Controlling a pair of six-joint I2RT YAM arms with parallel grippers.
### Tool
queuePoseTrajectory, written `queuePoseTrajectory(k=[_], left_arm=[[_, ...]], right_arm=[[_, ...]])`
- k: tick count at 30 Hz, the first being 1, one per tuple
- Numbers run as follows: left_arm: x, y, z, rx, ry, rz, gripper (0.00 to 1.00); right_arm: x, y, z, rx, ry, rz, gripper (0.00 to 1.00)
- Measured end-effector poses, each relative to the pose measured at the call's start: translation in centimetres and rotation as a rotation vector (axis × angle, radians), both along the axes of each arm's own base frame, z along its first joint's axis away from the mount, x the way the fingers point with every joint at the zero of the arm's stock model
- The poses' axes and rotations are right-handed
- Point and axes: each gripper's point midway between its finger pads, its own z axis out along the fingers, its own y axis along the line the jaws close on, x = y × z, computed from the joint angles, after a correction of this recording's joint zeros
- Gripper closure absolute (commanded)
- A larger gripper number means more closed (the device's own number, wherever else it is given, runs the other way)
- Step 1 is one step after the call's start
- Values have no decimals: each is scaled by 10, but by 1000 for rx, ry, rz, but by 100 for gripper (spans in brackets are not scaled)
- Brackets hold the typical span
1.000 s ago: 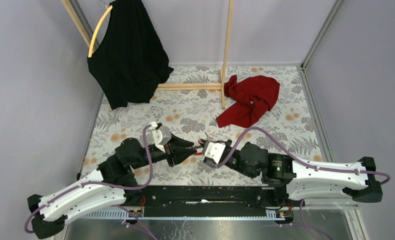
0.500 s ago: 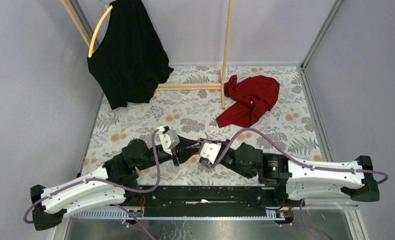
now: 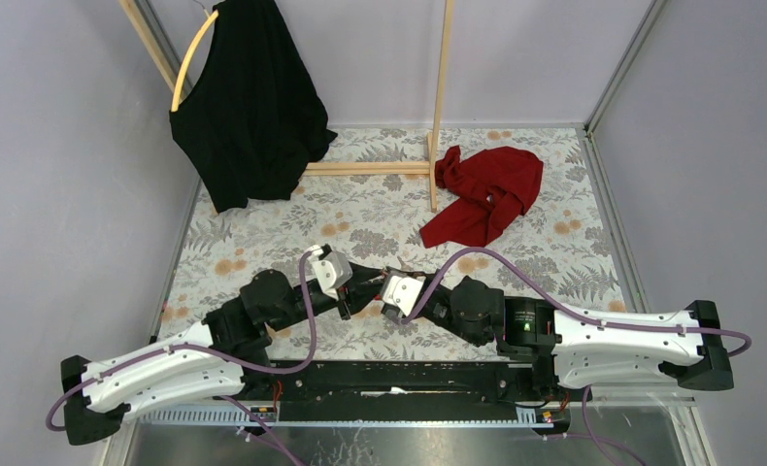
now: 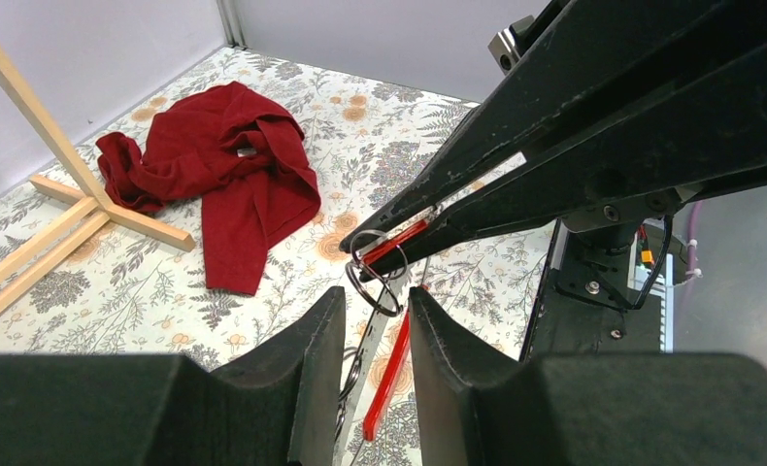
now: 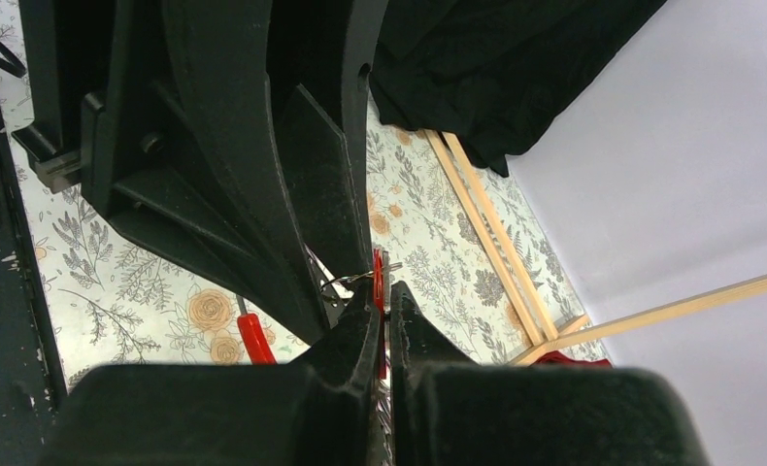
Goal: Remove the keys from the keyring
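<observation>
Both grippers meet over the flowered table's near middle. My right gripper (image 3: 387,282) (image 5: 382,309) is shut on a thin red piece (image 4: 399,239) (image 5: 378,272) of the keyring. The keyring's thin wire rings (image 4: 373,282) (image 5: 346,282) hang off that piece. From them dangle the keys: a grey blade (image 4: 365,349) and a red-headed one (image 4: 387,374) (image 5: 255,340). My left gripper (image 3: 368,289) (image 4: 375,311) stands partly open, its fingers (image 5: 312,175) either side of the rings and hanging keys. I see no pinch on them.
A crumpled red cloth (image 3: 486,194) (image 4: 229,165) lies at the back right beside a wooden rack (image 3: 438,107). A black garment (image 3: 249,107) hangs from a yellow hanger (image 3: 190,58) at the back left. The arms' black base rail (image 3: 399,379) runs along the near edge.
My left gripper has moved right and my right gripper slightly left. The left fingers, earlier apart from the right ones, now straddle the hanging keys at the right fingertips.
</observation>
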Motion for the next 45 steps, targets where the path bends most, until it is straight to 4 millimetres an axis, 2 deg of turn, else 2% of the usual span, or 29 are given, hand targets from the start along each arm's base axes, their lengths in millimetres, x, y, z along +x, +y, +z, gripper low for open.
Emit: queuePoseTrajectory(k=[3,7,12,13,27,37,45], left_arm=[[1,-1,1,-2,-2,3,70],[3,0,3,-9,-3,14,78],[4,-2,5,-11,1,21,93],[4,-2,4,-10,6,21,99],[4,-9,-2,17,80,45,100],[0,-11,1,8,84,43,100],[-2,-12,-10,61,69,26,100]], right_arm=[[0,0,0,1,2,0,100],[0,1,1,0,3,0,100],[1,0,1,-3,6,-9,100],[1,-1,0,-7,8,-10,100],[4,-8,-6,-38,13,-38,100],[2,-12,-4,-29,24,-36,100],[-2,-19,-14,-82,47,-23,100]])
